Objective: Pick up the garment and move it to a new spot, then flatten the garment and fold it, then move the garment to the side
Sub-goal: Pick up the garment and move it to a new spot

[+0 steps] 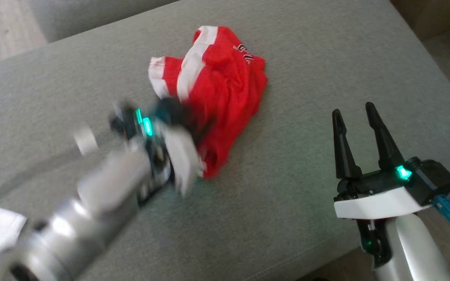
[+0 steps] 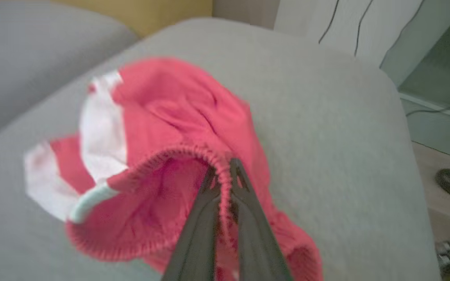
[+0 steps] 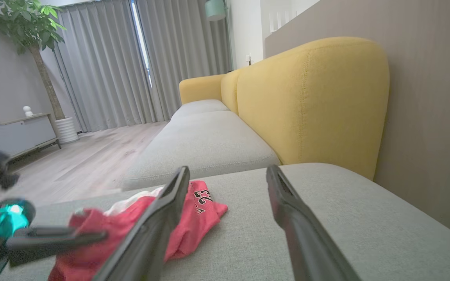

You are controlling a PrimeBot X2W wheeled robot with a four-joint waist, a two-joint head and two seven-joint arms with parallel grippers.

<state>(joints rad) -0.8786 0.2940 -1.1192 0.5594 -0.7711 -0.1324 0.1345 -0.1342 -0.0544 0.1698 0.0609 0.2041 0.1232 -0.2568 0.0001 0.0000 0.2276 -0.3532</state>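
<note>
The crumpled red shorts lie mid-cushion on the grey sofa seat [image 1: 346, 50]. The left gripper [image 2: 225, 171] pinches just their ribbed waistband [image 2: 182, 153], fingers pressed together, so a quick lift could pull that thin edge free. The right gripper [image 1: 353, 109] hangs spread and empty, well apart.

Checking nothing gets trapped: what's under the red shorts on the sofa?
The crumpled red shorts with white stripes rest on the grey fabric sofa cushion, which shows all round them. Whatever lies beneath their folds is covered. The left claw pinches their ribbed waistband.
</note>
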